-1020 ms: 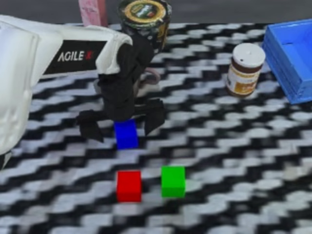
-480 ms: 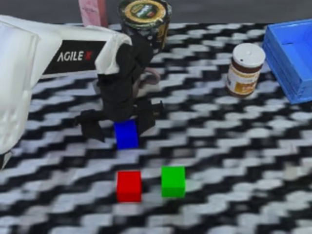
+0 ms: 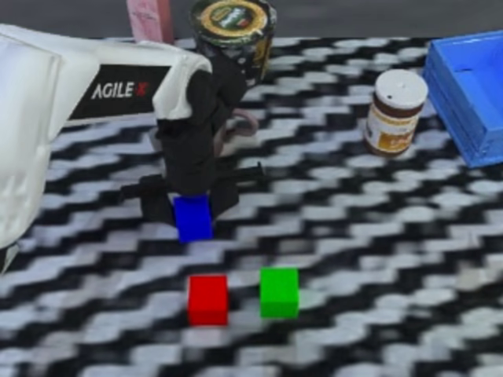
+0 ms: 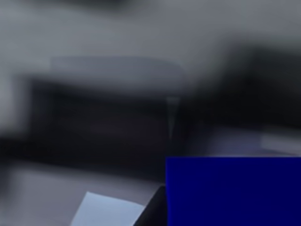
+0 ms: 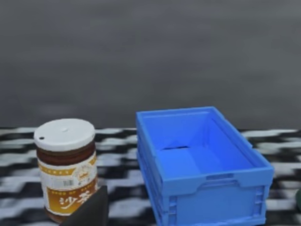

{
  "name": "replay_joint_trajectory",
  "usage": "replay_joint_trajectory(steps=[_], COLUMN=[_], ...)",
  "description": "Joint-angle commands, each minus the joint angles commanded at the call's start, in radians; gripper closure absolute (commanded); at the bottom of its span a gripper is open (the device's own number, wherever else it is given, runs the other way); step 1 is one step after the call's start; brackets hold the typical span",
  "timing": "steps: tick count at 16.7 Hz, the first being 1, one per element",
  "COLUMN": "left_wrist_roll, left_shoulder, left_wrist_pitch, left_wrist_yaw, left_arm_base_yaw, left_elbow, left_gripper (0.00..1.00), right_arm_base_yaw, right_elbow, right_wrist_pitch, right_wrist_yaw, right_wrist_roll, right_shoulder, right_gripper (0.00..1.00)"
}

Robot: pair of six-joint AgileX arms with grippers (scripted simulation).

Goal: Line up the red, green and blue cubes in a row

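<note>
In the top view my left gripper (image 3: 191, 204) is shut on the blue cube (image 3: 192, 218), one black finger on each side of it, left of the table's middle. The left wrist view shows the blue cube (image 4: 233, 190) close up with one dark fingertip (image 4: 151, 212) against its side. The red cube (image 3: 207, 298) and the green cube (image 3: 279, 292) sit side by side nearer the front edge, a small gap between them. My right gripper is outside the top view; its wrist view shows a single fingertip (image 5: 91, 209) with nothing against it.
A brown jar with a white lid (image 3: 395, 110) (image 5: 66, 167) stands at the back right beside a large blue crate (image 3: 471, 86) (image 5: 202, 165). A dark round tin (image 3: 233, 31) and a pink block (image 3: 149, 20) stand at the back, behind my left arm.
My left gripper's fingers have come together from wide apart onto the blue cube, and the cube has shifted slightly to the left. The red and green cubes have not moved.
</note>
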Motion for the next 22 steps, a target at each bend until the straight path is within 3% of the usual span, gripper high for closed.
replay_joint_trajectory(steps=[8, 14, 18, 22], left_wrist_roll=[0.009, 0.009, 0.009, -0.020], left_shoulder=[-0.039, -0.110, -0.121, -0.096], left_wrist_pitch=[-0.039, -0.237, -0.254, -0.273], left_wrist_yaw=[-0.012, -0.013, -0.012, -0.013], left_arm_base_yaw=[0.002, 0.015, 0.018, -0.026], left_elbow=[0.017, 0.136, 0.147, 0.184], left_gripper=[1.00, 1.00, 1.00, 1.00], right_arm_base_yaw=[0.000, 0.000, 0.000, 0.000], right_elbow=[0.000, 0.000, 0.000, 0.000], right_wrist_pitch=[0.000, 0.000, 0.000, 0.000], right_wrist_yaw=[0.000, 0.000, 0.000, 0.000], right_wrist_roll=[0.000, 0.000, 0.000, 0.000], right_shoulder=[0.000, 0.000, 0.000, 0.000], right_gripper=[0.00, 0.00, 0.00, 0.00])
